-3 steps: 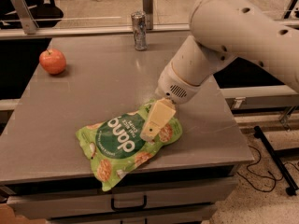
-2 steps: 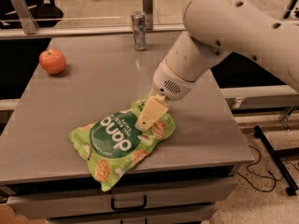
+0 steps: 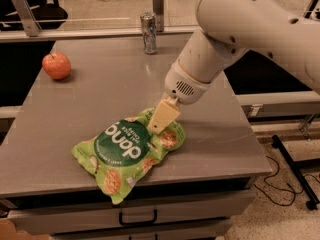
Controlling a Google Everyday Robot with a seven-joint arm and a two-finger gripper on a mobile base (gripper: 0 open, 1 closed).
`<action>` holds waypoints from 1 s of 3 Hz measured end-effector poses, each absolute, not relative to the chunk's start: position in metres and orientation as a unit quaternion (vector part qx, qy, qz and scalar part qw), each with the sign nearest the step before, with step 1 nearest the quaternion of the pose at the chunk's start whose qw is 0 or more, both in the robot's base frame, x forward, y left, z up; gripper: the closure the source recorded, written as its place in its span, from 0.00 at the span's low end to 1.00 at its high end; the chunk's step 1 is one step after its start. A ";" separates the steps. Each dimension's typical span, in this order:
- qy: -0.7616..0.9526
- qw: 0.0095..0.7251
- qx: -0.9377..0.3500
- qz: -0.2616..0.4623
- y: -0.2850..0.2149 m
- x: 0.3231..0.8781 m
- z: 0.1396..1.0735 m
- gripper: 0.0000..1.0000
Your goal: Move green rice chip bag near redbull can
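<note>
The green rice chip bag (image 3: 125,151) lies flat near the front edge of the grey table (image 3: 105,89), and its lower corner hangs a little over the edge. It is light green with a dark green circle and pictures of round chips. My gripper (image 3: 161,123) reaches down from the right on the big white arm and is shut on the bag's upper right edge. One cream-coloured finger (image 3: 164,115) shows on top of the bag. The redbull can (image 3: 148,32), slim and silvery, stands upright at the table's far edge, well beyond the bag.
A red apple (image 3: 56,65) sits at the table's far left. A metal post (image 3: 158,1) stands just behind the can. A drawer with a dark handle (image 3: 137,218) is under the table front. Cables and a stand foot (image 3: 295,174) lie on the floor at right.
My gripper has moved a little to the left, and the bag has slid left with it along the front of the table. The can and the apple have not moved.
</note>
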State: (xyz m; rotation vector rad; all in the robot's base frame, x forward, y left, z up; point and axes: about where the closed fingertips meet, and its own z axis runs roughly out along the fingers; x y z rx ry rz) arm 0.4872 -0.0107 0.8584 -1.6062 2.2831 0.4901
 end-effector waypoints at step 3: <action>0.818 0.220 -0.528 0.056 -0.093 0.550 0.935 1.00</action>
